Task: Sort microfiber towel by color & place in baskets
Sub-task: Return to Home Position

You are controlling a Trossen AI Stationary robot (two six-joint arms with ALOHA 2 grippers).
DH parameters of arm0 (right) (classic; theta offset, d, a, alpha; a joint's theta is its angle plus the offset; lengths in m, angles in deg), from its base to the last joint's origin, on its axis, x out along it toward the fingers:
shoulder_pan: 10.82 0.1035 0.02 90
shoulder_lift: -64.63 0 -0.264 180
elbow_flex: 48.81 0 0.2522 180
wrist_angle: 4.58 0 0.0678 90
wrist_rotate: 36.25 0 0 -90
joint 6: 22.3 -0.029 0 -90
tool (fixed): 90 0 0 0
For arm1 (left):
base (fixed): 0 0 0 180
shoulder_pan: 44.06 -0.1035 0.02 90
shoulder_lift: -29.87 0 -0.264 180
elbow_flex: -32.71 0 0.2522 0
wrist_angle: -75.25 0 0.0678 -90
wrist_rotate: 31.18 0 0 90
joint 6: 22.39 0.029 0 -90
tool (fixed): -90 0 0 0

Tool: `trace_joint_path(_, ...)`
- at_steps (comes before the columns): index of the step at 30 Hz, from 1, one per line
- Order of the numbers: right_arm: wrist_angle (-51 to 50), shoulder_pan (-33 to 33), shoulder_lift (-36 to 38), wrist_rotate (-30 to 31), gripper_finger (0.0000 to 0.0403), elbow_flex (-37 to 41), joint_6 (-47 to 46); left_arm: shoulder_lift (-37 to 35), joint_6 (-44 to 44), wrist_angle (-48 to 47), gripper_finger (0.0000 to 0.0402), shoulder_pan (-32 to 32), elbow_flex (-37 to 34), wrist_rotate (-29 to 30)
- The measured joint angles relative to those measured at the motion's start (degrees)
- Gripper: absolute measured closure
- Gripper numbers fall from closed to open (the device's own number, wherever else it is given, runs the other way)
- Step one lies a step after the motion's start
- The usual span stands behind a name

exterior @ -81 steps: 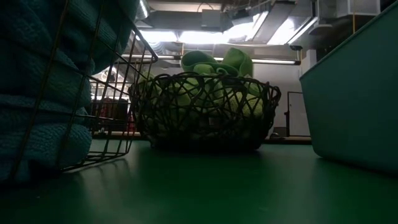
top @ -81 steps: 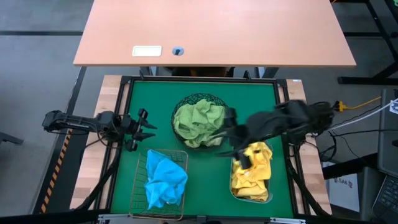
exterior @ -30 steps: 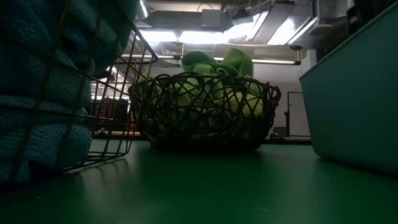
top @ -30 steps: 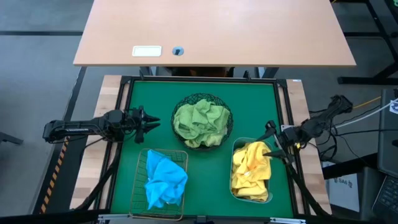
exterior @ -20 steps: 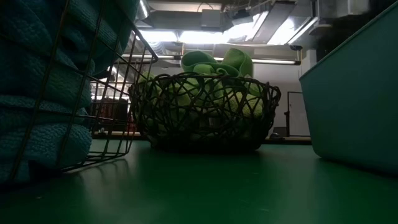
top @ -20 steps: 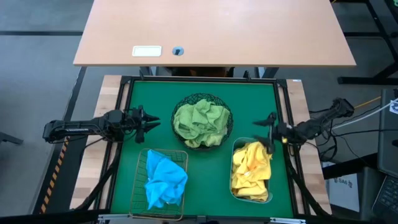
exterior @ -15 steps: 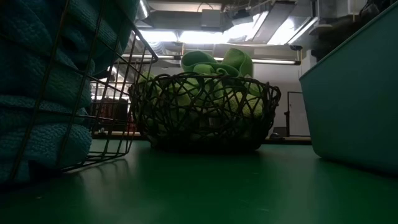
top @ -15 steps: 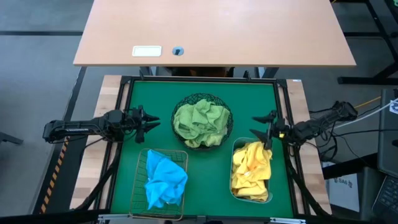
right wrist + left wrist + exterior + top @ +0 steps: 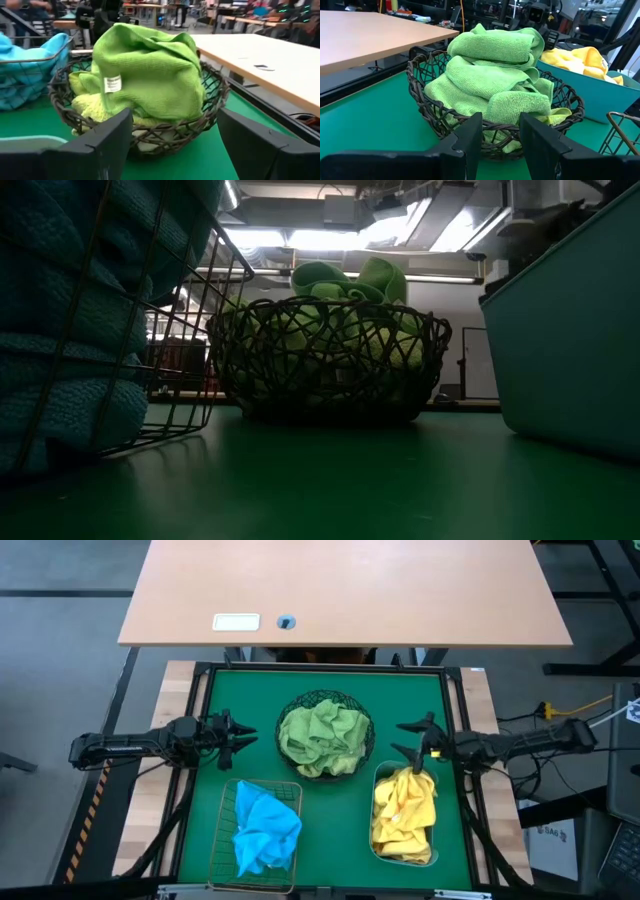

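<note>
Light green towels (image 9: pixel 325 737) fill the round black wire bowl (image 9: pixel 289 707) at the mat's middle. Sky blue towels (image 9: pixel 265 830) lie in the copper wire basket (image 9: pixel 224 840) at the near left. Yellow towels (image 9: pixel 405 810) lie in the bluish plastic tub (image 9: pixel 373 832) at the near right. My left gripper (image 9: pixel 238 737) is open and empty, level, left of the bowl and pointing at it (image 9: pixel 501 131). My right gripper (image 9: pixel 402 740) is open wide and empty, level, right of the bowl, just beyond the tub's far end (image 9: pixel 172 145).
A tan desk (image 9: pixel 340 590) stands beyond the mat's far edge. Bare green mat (image 9: pixel 330 815) lies between the copper basket and the tub, and along the far edge behind the bowl. A black frame borders the mat.
My right gripper has swung from over the tub's far end toward the table's far edge and a little right. It now points level at the bowl, and it has stayed open and empty. The towels and baskets have not moved.
</note>
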Motion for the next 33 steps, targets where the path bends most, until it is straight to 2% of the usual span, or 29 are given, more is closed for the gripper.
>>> trace_joint_path(3,-0.66,-2.77,0.02,-6.08,0.0113,0.02,0.00,0.00,0.00,0.00,0.0278,0.00,0.00,0.00)
trace_joint_path(7,-4.58,-4.68,0.54,-17.08,0.0113,0.00,0.13,0.00,0.00,-0.02,0.0278,0.00,0.00,-0.50)
trace_joint_path(9,-7.45,-4.96,0.62,-20.23,0.0113,0.00,0.15,0.00,-0.02,-0.02,0.0278,0.00,0.00,-0.63)
trace_joint_path(17,-15.94,-4.80,0.69,-20.29,0.0113,-0.23,-0.31,0.00,-0.31,-0.04,0.0278,0.00,0.00,-0.70)
trace_joint_path(33,-15.73,-4.80,0.58,-18.80,0.0113,-0.09,-0.16,0.00,-0.39,-0.04,0.0278,0.00,0.00,-0.83)
